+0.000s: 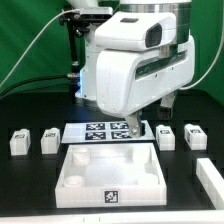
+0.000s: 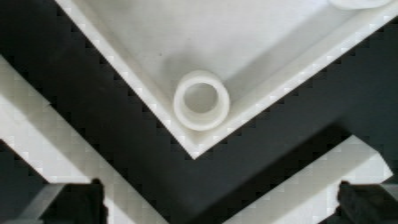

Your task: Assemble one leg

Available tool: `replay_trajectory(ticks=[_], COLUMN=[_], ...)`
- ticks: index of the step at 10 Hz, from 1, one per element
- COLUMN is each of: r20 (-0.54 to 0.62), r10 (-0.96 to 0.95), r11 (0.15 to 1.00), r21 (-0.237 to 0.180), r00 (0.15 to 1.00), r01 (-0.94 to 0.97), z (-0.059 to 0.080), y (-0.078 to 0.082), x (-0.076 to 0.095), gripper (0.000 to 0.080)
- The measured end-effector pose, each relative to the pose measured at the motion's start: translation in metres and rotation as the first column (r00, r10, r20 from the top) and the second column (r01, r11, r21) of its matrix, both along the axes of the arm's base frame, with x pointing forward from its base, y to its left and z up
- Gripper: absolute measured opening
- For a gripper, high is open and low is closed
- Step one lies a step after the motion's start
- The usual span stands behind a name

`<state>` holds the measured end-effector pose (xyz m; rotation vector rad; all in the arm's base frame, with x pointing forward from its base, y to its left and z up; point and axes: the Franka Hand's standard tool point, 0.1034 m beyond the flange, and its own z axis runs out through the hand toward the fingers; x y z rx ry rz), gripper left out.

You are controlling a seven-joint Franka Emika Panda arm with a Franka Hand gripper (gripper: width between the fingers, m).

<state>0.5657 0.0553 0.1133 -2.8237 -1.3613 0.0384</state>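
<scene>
The large white tray-like panel (image 1: 70,178) lies at the front of the black table. Small white legs with marker tags stand in a row behind it: two on the exterior view's left (image 1: 18,141) (image 1: 49,141) and two on its right (image 1: 166,137) (image 1: 194,136). My gripper (image 1: 139,127) hangs well above the panel's near right corner. In the wrist view a panel corner (image 2: 134,50) with a round socket (image 2: 201,101) fills the picture. My gripper (image 2: 214,207) is open and empty, with both dark fingers (image 2: 64,205) wide apart.
The marker board (image 1: 100,131) lies flat just behind the panel, between the legs. Another white part (image 1: 208,175) shows at the exterior view's right edge. Cables and a stand rise at the back left, in front of a green backdrop.
</scene>
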Motion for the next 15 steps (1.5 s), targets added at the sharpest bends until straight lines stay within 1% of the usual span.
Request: replay_trajectory(ticks=[4, 5, 6, 7, 8, 9, 10, 11, 12, 13, 15], r20=[0.000, 0.007, 0.014, 0.016, 0.012, 0.005, -0.014, -0.010, -0.005, -0.004, 0.000], r10=[0.006, 0.029, 0.063, 0.143, 0.295, 0.406, 0.512, 0.582, 0.585, 0.582, 0.574], r11=[1.000, 1.000, 0.998, 0.990, 0.955, 0.914, 0.859, 0.813, 0.811, 0.813, 0.818], r21=[0.000, 0.001, 0.001, 0.000, 0.000, 0.002, 0.015, 0.021, 0.025, 0.033, 0.046], r00=[1.000, 1.000, 0.998, 0.990, 0.955, 0.914, 0.859, 0.813, 0.811, 0.813, 0.819], r01=[-0.006, -0.029, -0.063, -0.143, -0.295, -0.406, -0.512, -0.581, -0.585, -0.582, -0.573], z=[0.000, -0.001, -0.005, -0.008, -0.011, -0.018, -0.024, -0.033, -0.045, -0.059, -0.082], y=[0.000, -0.001, -0.004, -0.010, -0.023, -0.044, -0.061, -0.071, -0.076, -0.075, -0.066], x=[0.000, -0.002, -0.016, -0.035, -0.056, -0.080, -0.100, -0.109, -0.116, -0.119, -0.127], gripper=[0.0650, 0.0650, 0.0650, 0.0650, 0.0650, 0.0650, 0.0650, 0.0650, 0.0650, 0.0650, 0.0650])
